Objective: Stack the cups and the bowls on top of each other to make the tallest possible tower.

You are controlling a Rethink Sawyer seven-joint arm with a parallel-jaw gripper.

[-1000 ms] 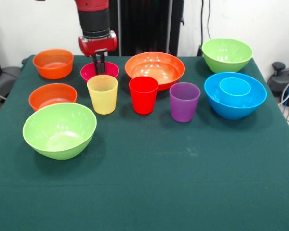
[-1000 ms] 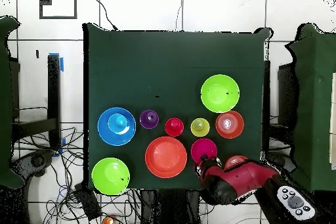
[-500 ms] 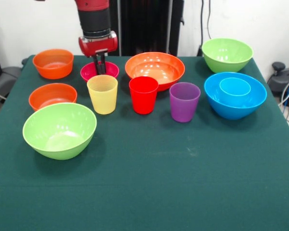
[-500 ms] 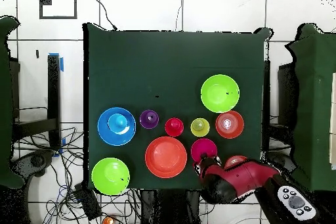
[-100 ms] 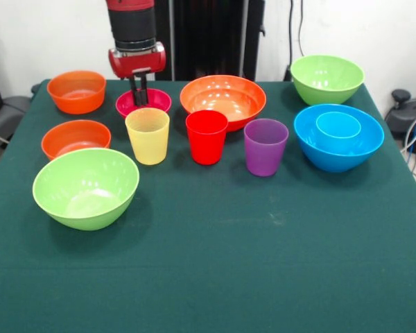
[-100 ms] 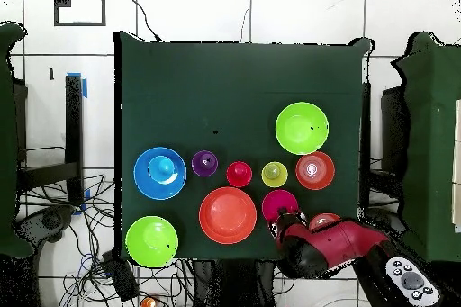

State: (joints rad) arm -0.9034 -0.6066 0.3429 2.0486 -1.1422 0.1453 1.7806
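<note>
The arm descends vertically at the front view's 11 o'clock, its red wrist above the end effector [image 5: 139,96], whose two dark fingers stand close together, a narrow gap between them, tips inside the magenta bowl [image 5: 152,101], short of its far rim. In the overhead view the arm enters from 5 o'clock and covers part of one small orange bowl. Cups: four. The yellow cup [image 5: 147,135], red cup [image 5: 206,136] and purple cup [image 5: 265,146] stand upright in a row across the tabletop [image 5: 263,263], apart from one another; the light blue cup [image 5: 338,124] sits inside the blue bowl [image 5: 312,149] at 3 o'clock. Bowls: seven. Two lime bowls, one [image 5: 85,187] at 9 o'clock, one [image 5: 326,78] at 1 o'clock; one wide orange bowl [image 5: 222,97] at 12 o'clock, behind the red cup; two small orange bowls [image 5: 76,91] [image 5: 75,137] at 10 o'clock; one magenta; one blue. All stand upright.
</note>
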